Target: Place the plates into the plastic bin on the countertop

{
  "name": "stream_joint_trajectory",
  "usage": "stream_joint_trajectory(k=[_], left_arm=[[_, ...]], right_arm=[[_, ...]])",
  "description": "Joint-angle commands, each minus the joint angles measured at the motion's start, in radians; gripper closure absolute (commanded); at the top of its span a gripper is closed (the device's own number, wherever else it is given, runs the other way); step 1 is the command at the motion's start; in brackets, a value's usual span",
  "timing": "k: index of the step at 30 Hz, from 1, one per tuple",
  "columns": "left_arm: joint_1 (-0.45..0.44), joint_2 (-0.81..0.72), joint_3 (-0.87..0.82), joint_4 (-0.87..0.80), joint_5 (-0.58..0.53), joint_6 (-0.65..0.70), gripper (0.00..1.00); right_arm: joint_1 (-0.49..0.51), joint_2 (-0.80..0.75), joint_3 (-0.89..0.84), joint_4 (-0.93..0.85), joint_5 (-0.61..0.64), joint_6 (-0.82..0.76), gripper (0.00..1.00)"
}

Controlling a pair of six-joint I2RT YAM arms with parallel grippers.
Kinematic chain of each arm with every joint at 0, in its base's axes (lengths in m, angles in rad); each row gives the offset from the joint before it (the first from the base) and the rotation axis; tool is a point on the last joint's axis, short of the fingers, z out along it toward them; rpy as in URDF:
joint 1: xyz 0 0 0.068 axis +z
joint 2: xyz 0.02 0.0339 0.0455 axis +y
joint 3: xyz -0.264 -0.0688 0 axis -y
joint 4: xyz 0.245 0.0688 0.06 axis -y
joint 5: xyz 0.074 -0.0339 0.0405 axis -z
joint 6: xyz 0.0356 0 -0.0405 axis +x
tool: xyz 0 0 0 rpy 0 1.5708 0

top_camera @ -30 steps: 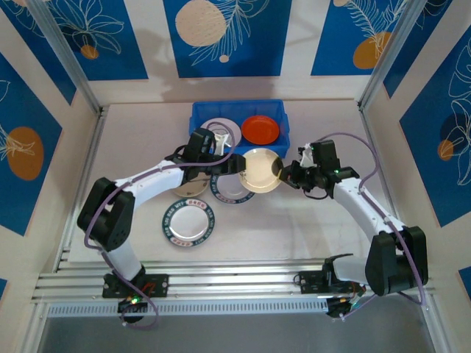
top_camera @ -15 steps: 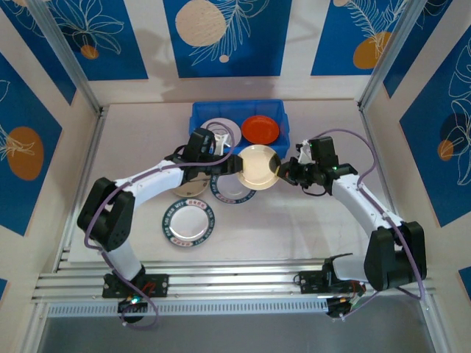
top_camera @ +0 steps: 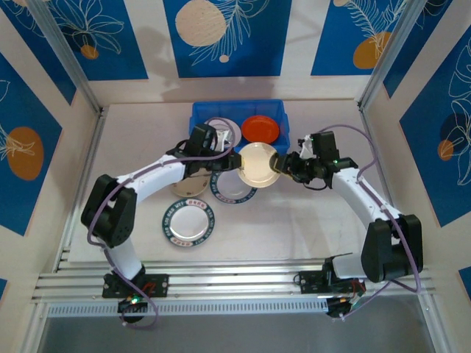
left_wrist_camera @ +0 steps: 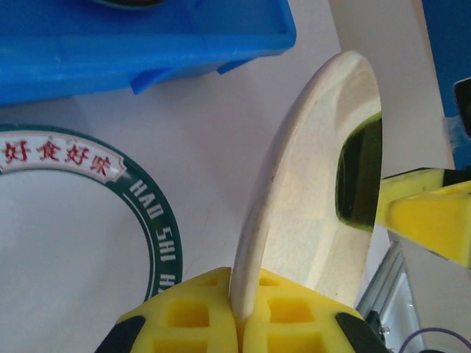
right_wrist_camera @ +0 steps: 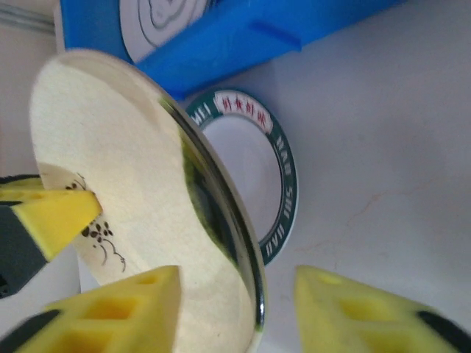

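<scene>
Hanging between the two claws, the cream plate [top_camera: 257, 163] is off the bench [top_camera: 309, 220], just short of the near wall of the plastic bin [top_camera: 239, 104]. In the left wrist view we see the left claw [left_wrist_camera: 240, 316] clenched on the plate's rim, its yellow pads pinching only a thin strip of the edge. The right claw [right_wrist_camera: 235, 301] stands released, with its fingers spread to either side of the opposite rim and one pad well apart from the plate.

The weak point, as we judge it, is that single rim pinch. The plate is nearly level and glossy, so it could swivel in the pads or slide out. Directly below both claws lies a green-rimmed plate [top_camera: 234, 187], and a drop would land china on china.

Timing is the second risk. If the left claw lets go before the right one has closed, nothing carries the plate. If both grip and then move apart or twist, the rim may be wrenched from one of them.

Beyond the claws, the bin's near wall stands in the way, and a low carry would catch the plate's lower edge on it. Inside, an orange plate [top_camera: 260, 129] and a white patterned plate [top_camera: 221, 130] already lie side by side, so a careless release could clatter onto them.
</scene>
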Motion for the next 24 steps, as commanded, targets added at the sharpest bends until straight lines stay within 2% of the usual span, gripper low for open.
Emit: stream_joint_trajectory(k=[1, 5, 11, 17, 24], left_arm=[[0.02, 0.037, 0.131, -0.125, -0.036, 0.07, 1.0], [0.033, 0.098, 0.259, -0.199, -0.065, 0.104, 1.0], [0.067, 0.22, 0.438, -0.205, -0.091, 0.078, 1.0], [0.089, 0.38, 0.632, -0.173, -0.082, 0.009, 1.0], [0.114, 0.533, 0.75, -0.07, -0.074, -0.138, 1.0]], right_arm=[[-0.03, 0.002, 0.083, -0.04, 0.013, -0.016, 0.4], [-0.073, -0.018, 0.141, -0.085, 0.037, -0.033, 0.39], [-0.147, -0.055, 0.149, -0.089, 0.054, -0.018, 0.4], [-0.155, -0.047, 0.152, -0.066, 0.038, 0.009, 0.41], [-0.156, -0.048, 0.164, -0.074, 0.045, 0.017, 0.41]])
